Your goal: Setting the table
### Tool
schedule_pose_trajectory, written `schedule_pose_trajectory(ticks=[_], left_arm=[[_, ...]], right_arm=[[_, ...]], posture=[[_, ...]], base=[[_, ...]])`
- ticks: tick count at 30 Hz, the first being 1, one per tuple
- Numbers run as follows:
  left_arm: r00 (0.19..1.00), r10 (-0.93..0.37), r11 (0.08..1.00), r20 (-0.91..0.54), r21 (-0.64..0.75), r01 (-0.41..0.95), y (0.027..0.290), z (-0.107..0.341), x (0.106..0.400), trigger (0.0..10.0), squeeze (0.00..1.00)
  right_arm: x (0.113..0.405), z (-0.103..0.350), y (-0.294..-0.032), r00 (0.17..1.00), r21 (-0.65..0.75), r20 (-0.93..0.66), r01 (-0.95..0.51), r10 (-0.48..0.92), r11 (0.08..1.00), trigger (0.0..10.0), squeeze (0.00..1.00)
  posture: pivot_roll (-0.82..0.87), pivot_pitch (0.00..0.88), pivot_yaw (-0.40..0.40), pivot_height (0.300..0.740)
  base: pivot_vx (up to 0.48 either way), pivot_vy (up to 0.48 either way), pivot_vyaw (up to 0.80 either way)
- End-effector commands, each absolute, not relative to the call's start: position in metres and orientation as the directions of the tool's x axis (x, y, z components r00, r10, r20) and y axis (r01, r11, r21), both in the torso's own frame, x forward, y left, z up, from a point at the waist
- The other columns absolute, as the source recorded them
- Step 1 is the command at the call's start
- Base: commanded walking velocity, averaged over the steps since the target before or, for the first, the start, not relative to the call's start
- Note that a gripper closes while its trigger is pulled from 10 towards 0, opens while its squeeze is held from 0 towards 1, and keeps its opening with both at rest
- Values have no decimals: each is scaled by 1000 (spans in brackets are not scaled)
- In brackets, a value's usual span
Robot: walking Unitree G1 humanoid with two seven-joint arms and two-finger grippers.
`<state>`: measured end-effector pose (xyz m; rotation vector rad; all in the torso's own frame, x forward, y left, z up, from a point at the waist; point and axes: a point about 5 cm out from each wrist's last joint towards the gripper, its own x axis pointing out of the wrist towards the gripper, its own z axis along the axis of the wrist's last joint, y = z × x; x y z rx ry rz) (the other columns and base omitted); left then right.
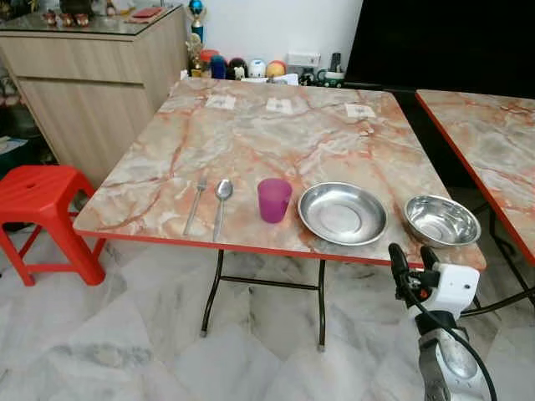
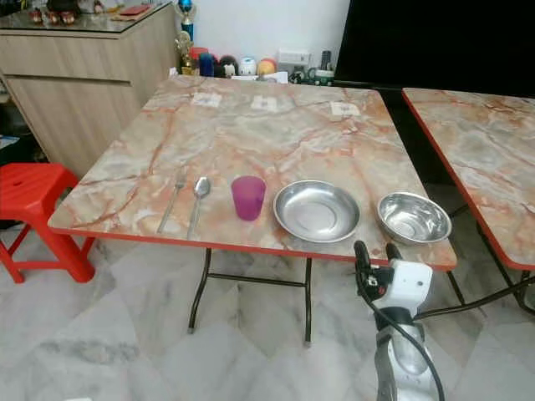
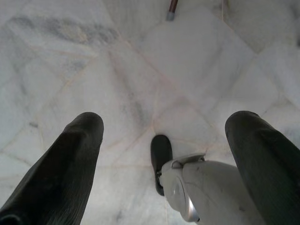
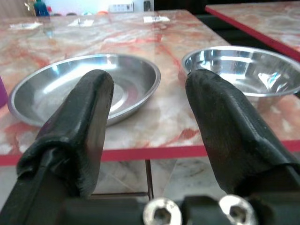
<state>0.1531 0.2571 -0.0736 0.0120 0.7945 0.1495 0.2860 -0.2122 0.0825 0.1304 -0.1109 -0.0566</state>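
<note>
Along the near edge of the marble table (image 1: 276, 134) lie a fork (image 1: 195, 205), a spoon (image 1: 221, 203), a purple cup (image 1: 274, 200), a wide steel plate (image 1: 343, 213) and a steel bowl (image 1: 441, 220). My right gripper (image 1: 412, 260) is raised just in front of the table edge, below the gap between plate and bowl, open and holding nothing. Its wrist view looks across the edge at the plate (image 4: 84, 84) and bowl (image 4: 248, 70). My left gripper (image 3: 164, 131) hangs open over the floor, with nothing between its fingers.
A red plastic stool (image 1: 38, 209) stands left of the table. A wooden cabinet (image 1: 92, 75) is at the back left. A second marble table (image 1: 493, 142) stands to the right. Paper cards (image 1: 279, 105) and small ornaments (image 1: 242, 68) sit at the far edge.
</note>
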Motion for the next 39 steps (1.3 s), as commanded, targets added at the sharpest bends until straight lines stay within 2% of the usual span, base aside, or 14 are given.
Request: schedule_pose_trajectory(ticks=[1, 15, 28, 39], left_arm=[[662, 140, 988, -736, 59, -143, 256, -78, 146, 10000, 0], [661, 136, 987, -738, 46, -152, 253, -79, 146, 10000, 0], [659, 127, 988, -742, 33, -153, 248, -81, 143, 10000, 0], [659, 120, 989, -743, 30, -147, 246, -82, 143, 10000, 0]], right_arm=[[285, 81, -215, 991, 145, 104, 67, -83, 987, 10000, 0], [286, 84, -217, 988, 177, 109, 86, -106, 981, 10000, 0], [284, 80, -207, 995, 177, 84, 45, -61, 983, 10000, 0], [281, 79, -206, 996, 178, 77, 32, -46, 984, 10000, 0]], posture=[[-5, 0, -40, 740], [-2, 0, -49, 740], [8, 13, -58, 740], [5, 29, -61, 740]], base=[[0, 0, 0], [0, 0, 0], [0, 0, 0], [271, 0, 0]])
